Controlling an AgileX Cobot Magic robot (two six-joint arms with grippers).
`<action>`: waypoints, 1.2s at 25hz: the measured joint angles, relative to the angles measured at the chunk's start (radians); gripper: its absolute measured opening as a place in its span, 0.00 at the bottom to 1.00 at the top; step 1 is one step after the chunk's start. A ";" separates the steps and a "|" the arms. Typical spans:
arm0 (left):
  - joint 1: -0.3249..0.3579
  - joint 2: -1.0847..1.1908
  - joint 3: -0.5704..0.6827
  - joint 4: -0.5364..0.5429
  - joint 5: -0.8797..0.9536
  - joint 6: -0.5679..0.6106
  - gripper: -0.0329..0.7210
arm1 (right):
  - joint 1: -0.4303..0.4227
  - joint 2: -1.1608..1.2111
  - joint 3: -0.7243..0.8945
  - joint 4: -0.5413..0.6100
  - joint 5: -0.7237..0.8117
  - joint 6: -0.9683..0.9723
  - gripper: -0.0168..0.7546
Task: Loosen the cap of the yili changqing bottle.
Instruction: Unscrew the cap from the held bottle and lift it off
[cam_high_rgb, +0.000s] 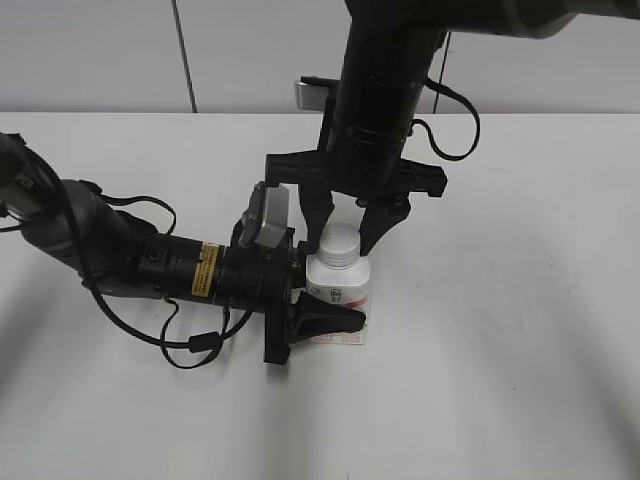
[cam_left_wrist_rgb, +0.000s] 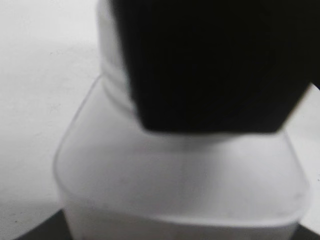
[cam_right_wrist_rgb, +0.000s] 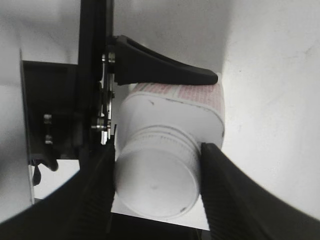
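Cap (cam_high_rgb: 339, 243), white and ribbed at the rim, seated on the neck of the yili changqing bottle (cam_high_rgb: 340, 300); seen from above in the right wrist view (cam_right_wrist_rgb: 156, 186), flat top facing the camera. Bottle upright on the white table (cam_high_rgb: 500, 350), near the middle of the exterior view, printed label toward the front. Right gripper (cam_high_rgb: 343, 222) lowered from above, its two dark fingers (cam_right_wrist_rgb: 231, 200) on opposite sides of the cap, closing on it. Left gripper (cam_high_rgb: 315, 300) reaching in level from the left, closed around the bottle's body; one finger (cam_right_wrist_rgb: 165, 70) lying flat along the labelled side. Left wrist view blurred: pale bottle shoulder (cam_left_wrist_rgb: 180, 170) close to the lens, dark finger of the other arm (cam_left_wrist_rgb: 215, 65) covering the neck.
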 joint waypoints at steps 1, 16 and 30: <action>0.000 0.000 0.000 0.000 0.001 0.000 0.54 | 0.000 0.000 0.000 0.000 0.000 0.000 0.54; 0.000 0.000 0.000 -0.003 0.004 0.000 0.54 | 0.001 0.000 0.000 -0.005 0.005 -0.588 0.54; 0.000 0.000 0.000 0.004 0.004 0.005 0.54 | 0.001 0.000 0.000 -0.006 0.005 -1.397 0.54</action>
